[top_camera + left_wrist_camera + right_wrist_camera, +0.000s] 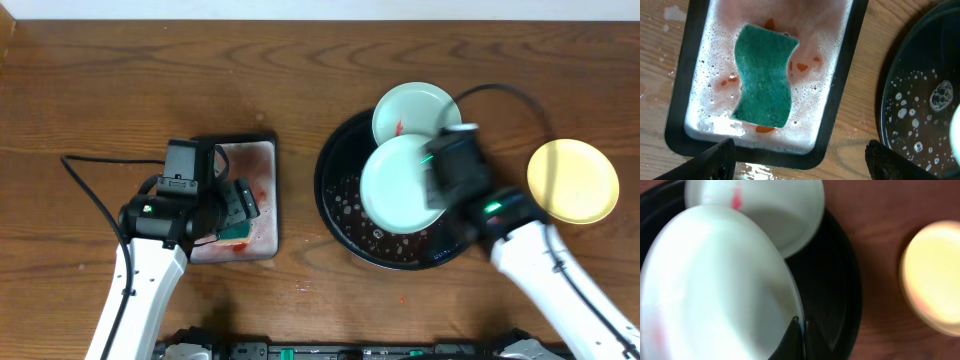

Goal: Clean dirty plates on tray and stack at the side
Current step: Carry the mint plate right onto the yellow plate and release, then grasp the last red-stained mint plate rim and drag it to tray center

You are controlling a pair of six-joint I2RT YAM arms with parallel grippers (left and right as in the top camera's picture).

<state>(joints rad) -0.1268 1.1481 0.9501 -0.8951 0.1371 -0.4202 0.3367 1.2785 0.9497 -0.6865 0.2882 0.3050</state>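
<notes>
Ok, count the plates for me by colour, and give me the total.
Mint-white plates: 2
Yellow plates: 1
Total: 3

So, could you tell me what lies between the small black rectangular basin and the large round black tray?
Only a narrow strip of bare brown wooden tabletop separates the basin from the tray; the overhead and left wrist views both show it.
</notes>
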